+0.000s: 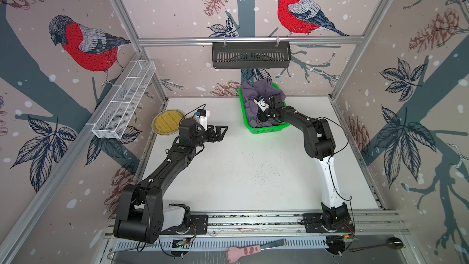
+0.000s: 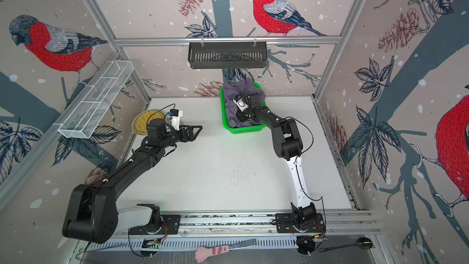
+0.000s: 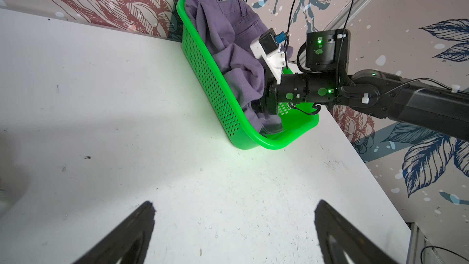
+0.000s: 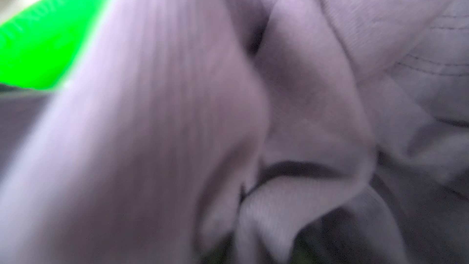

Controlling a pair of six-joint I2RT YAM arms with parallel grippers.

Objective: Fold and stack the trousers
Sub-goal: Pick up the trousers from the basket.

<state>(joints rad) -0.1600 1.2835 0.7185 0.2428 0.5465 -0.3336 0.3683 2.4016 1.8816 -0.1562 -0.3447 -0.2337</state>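
The purple-grey trousers (image 1: 251,97) (image 2: 233,92) lie crumpled in a green basket (image 1: 266,130) (image 2: 243,130) at the back of the table. My right gripper (image 1: 261,119) (image 3: 264,107) is sunk into the cloth inside the basket (image 3: 210,85), its fingers hidden. The right wrist view is filled with blurred folds of the trousers (image 4: 304,97) and a strip of basket wall (image 4: 50,34). My left gripper (image 1: 220,132) (image 3: 234,204) hovers open over bare table left of the basket, nothing between its fingers.
A yellow plate (image 1: 166,122) sits at the back left, just behind the left wrist. A white wire rack (image 1: 124,100) hangs on the left wall and a black basket (image 1: 251,55) on the back rail. A pink paw tool (image 1: 243,251) and a spoon (image 1: 390,245) lie below the front rail.
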